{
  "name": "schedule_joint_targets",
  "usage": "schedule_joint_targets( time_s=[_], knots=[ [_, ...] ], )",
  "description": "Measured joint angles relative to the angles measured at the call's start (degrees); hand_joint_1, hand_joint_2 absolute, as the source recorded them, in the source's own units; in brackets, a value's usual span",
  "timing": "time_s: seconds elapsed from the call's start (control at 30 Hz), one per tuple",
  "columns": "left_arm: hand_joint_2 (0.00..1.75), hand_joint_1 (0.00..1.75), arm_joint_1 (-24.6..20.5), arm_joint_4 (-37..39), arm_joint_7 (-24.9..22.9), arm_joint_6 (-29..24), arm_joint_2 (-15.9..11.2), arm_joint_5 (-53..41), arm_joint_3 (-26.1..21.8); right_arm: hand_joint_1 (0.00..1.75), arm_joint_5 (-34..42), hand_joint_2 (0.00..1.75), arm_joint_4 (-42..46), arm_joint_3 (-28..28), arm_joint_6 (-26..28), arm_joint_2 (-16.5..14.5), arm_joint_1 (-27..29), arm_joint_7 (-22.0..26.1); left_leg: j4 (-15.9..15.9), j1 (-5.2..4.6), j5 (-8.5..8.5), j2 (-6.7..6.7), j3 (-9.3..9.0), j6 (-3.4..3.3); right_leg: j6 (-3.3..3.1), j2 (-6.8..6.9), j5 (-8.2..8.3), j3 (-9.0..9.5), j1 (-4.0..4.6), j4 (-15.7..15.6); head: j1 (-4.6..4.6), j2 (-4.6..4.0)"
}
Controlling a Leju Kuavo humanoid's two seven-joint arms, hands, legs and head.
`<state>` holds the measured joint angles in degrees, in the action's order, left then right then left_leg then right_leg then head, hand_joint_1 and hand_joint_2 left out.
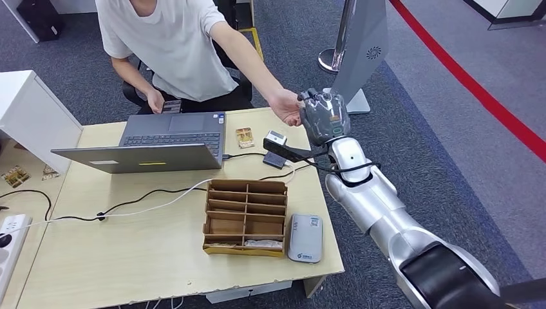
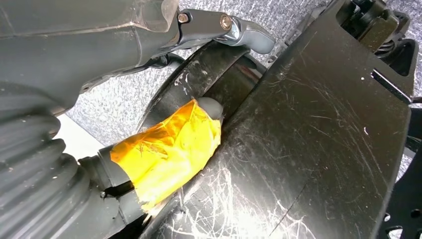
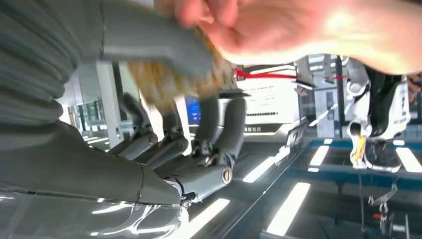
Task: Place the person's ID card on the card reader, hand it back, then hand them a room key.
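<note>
— Where's the card [image 3: 174,74]?
— In the person's fingers, by my right hand [image 1: 325,116] thumb, two o'clock from the laptop [image 1: 169,140].
— Advice?
— I'd hold steady, hand open.

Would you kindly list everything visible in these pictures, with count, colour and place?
Table: one, pale wood, centre.
Laptop: one, grey, open, at the table's far side.
Organiser tray: one, brown, compartmented, near the table's right side.
Card reader: one, silver-white, right of the tray.
Small card: one, tan, right of the laptop.
Power strip: one, white, left edge.
Person: one, white shirt, seated behind the table, a hand reaching to the robot's.
Right hand: grey, raised at the person's hand; a blurred tan thing by its thumb, in the person's fingers.
</note>
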<state>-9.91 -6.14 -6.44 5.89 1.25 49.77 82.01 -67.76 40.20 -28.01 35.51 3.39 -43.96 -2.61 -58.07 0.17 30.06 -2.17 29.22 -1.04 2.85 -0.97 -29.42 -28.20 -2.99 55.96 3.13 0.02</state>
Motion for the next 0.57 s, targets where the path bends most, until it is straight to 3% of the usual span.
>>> schedule_joint_targets(
  time_s=[0.37, 0.57],
  knots=[
    [1.75, 0.0, 0.0, 0.0, -0.42, -0.38, -0.14, 1.59, 0.0, 0.0, -0.44, 1.75, -2.45, -0.85, 1.54, -0.2, 1.76, -0.08, 0.0, 0.01, 0.0, -0.01, 0.01, 0.0, 0.0, 0.01, 0.0, -0.02, 0.0, 0.0, 0.02, 0.0],
    [1.75, 0.0, 0.11, 0.0, -0.67, -0.82, -0.09, 3.07, 0.0, 0.0, -3.88, 1.75, 2.5, -0.89, 2.43, 1.15, 6.47, -0.93, 0.0, 0.01, 0.01, -0.04, 0.01, 0.0, -0.01, 0.04, -0.01, -0.03, 0.0, -0.03, 0.0, 0.0]
  ],
)
